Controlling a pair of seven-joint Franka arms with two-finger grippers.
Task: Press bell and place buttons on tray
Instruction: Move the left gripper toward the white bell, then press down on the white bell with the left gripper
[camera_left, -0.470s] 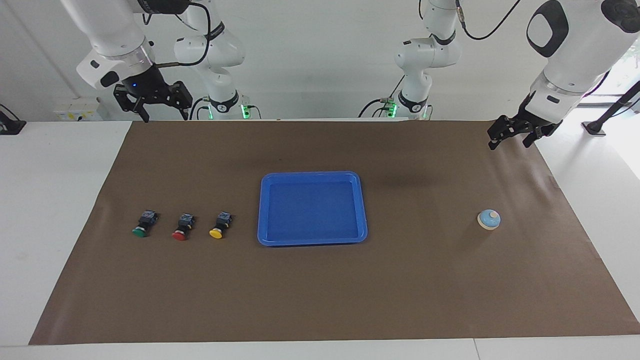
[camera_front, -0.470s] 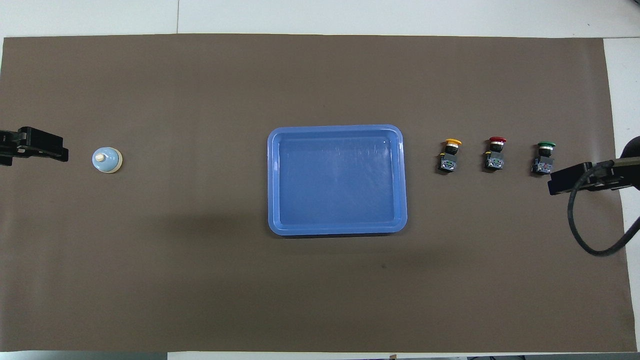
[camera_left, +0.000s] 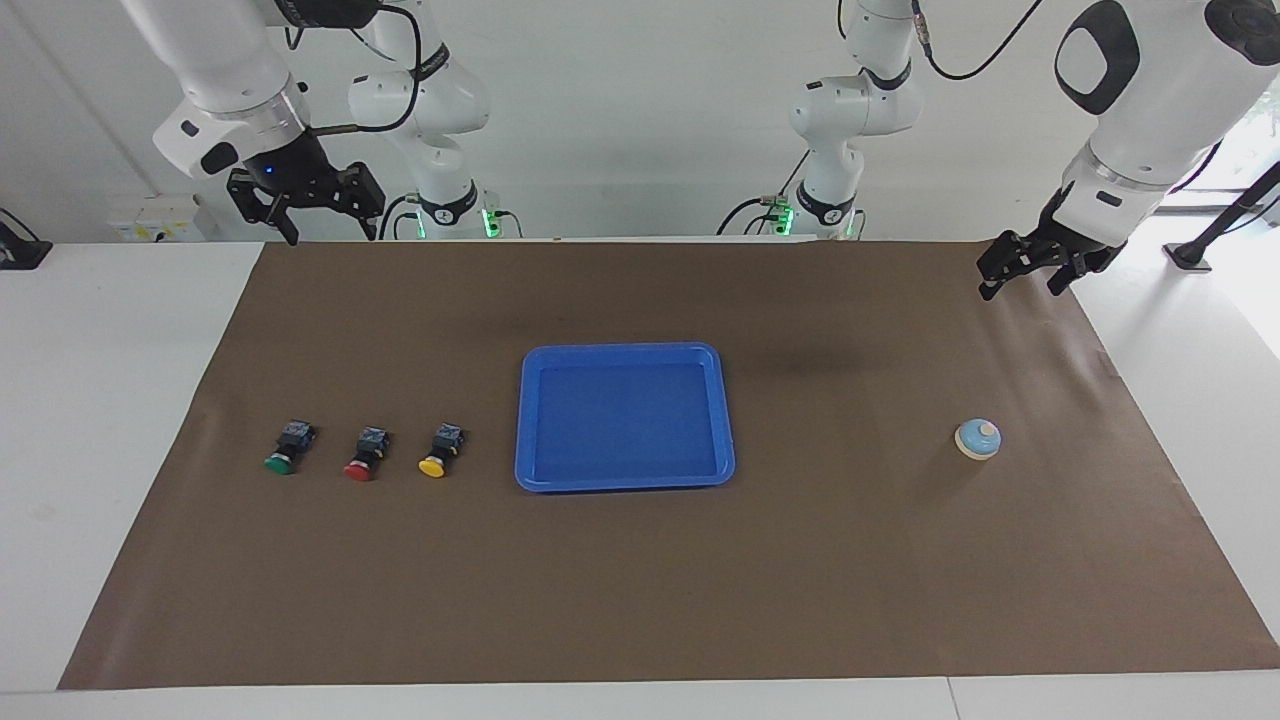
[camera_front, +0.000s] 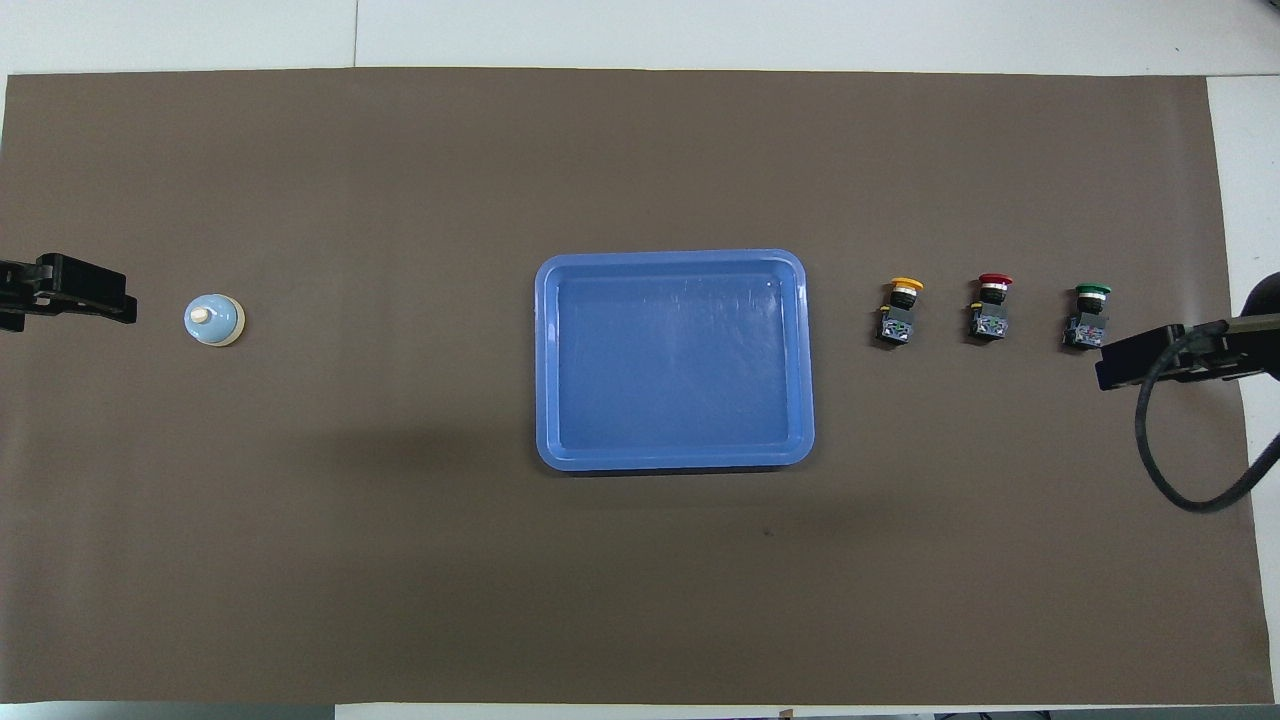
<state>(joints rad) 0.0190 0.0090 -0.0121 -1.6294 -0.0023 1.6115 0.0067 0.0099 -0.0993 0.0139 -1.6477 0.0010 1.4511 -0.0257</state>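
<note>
Both arms raised, wrists angled down. Left gripper (camera_left: 1021, 275) over mat's (camera_left: 640, 600) corner at its own end, jaws apart, empty. Right gripper (camera_left: 322, 225) likewise, jaws apart. Bell (camera_left: 977, 438) toward left arm's end; tray (camera_left: 625, 352) at centre; green, red and yellow buttons (camera_left: 363, 453) toward right arm's end.

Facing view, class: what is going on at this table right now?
Nothing is being handled yet. The left hand and right hand both hang open and empty above the brown mat's edge nearest the robots. The flat bright-blue plastic tray holds nothing. The green, red and yellow mushroom-capped buttons lie in a row toward the right arm's end; the small light-blue dome bell stands toward the left arm's.
</note>
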